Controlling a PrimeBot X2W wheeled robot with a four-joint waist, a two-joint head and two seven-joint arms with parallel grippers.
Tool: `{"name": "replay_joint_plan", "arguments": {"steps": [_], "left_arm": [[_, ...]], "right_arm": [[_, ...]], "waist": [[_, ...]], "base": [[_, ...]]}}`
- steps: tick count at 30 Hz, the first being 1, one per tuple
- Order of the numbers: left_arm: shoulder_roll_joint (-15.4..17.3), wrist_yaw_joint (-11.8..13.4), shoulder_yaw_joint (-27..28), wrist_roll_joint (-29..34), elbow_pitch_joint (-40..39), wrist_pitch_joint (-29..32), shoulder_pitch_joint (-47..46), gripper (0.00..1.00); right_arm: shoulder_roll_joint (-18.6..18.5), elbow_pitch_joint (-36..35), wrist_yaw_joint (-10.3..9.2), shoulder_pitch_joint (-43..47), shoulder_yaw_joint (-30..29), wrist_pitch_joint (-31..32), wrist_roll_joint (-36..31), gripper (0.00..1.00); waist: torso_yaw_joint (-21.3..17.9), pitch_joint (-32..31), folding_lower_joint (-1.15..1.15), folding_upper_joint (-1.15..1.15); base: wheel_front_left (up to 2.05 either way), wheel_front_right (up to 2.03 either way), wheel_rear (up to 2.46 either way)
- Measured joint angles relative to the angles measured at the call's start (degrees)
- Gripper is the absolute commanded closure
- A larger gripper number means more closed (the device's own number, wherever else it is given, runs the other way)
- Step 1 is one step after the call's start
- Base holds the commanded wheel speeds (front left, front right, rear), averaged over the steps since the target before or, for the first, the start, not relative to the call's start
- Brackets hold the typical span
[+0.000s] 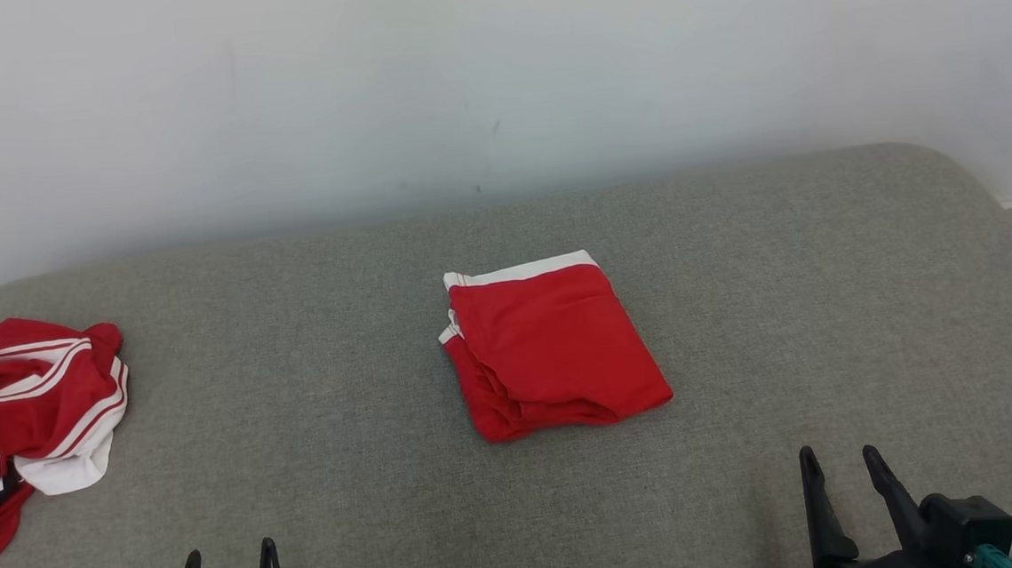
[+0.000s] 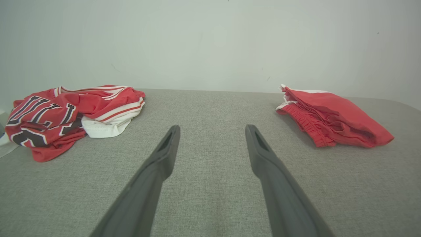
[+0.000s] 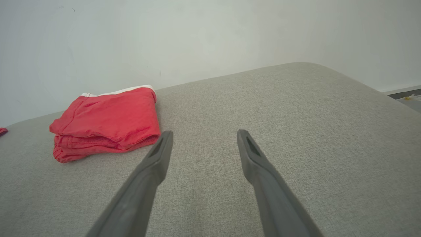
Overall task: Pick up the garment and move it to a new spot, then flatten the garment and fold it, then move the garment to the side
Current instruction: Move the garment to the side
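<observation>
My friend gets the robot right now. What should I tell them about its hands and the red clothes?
Hands: the left gripper and the right gripper are both open and empty, at the near edge of the grey surface.
Things: the folded red shorts lie mid-surface, white band toward the wall. A crumpled red jersey is bunched at the robot's left.
Done: the shorts look folded.
Left: probably moving them to the side. The jersey is not folded.
</observation>
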Motion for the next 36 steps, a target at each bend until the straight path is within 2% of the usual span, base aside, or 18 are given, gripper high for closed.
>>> {"name": "replay_joint_plan", "arguments": {"steps": [12, 15, 16, 21, 22, 24, 29, 36], "left_arm": [[-0.02, 0.02, -0.53, -0.58, -0.12, 0.00, -0.02, 0.00], [-0.03, 0.03, -1.29, -0.68, -0.16, 0.00, -0.03, 0.00], [-0.03, 0.04, -1.83, -0.69, -0.33, 0.00, -0.21, 0.00], [-0.07, 0.03, -3.50, -0.68, -1.04, 0.00, -1.57, 0.00], [-0.05, 0.02, -4.21, -0.67, -1.25, 0.00, -2.12, 0.00], [-0.04, -0.02, -5.15, -0.68, -1.48, 0.00, -2.97, 0.00], [-0.03, -0.42, -8.02, -1.07, -2.20, 0.00, -4.70, 0.00], [-0.05, -0.21, -11.43, -2.05, -2.42, 0.00, -6.78, 0.00]], "right_arm": [[-0.02, -2.97, 0.00, -2.71, 0.87, 3.10, -1.14, 0.00], [-0.77, -3.66, 0.00, -6.00, 3.31, 9.20, 0.02, 0.00], [-2.42, -3.60, 0.00, -9.26, 4.52, 14.93, 1.65, 0.00], [-7.23, -1.63, 0.00, -18.75, 6.19, 31.82, 6.65, 0.00], [-8.38, -0.47, -0.01, -22.98, 5.04, 37.16, 8.21, 0.00], [-10.51, 1.10, 0.00, -26.71, 4.86, 42.06, 7.36, 0.00], [-12.48, 6.12, 0.00, -33.01, 4.89, 47.77, 6.87, 0.00], [-12.65, 12.85, 0.00, -37.26, 4.02, 48.48, 4.21, 0.00]], "waist": [[0.10, 0.90, 0.00, 0.00], [0.46, 1.59, 0.00, 0.00], [0.84, 2.29, 0.00, 0.00], [2.76, 4.21, 0.00, 0.01], [3.82, 5.02, 0.01, 0.01], [5.06, 5.82, 0.01, 0.00], [8.47, 8.13, 0.01, 0.01], [12.78, 12.07, 0.01, 0.01]], "base": [[0.00, 0.00, 0.00], [0.00, 0.00, 0.00], [0.00, 0.00, 0.00], [0.00, 0.00, 0.00], [0.00, 0.00, 0.00], [0.00, 0.00, 0.00], [0.00, 0.00, 0.00], [0.00, 0.00, 0.00]]}}
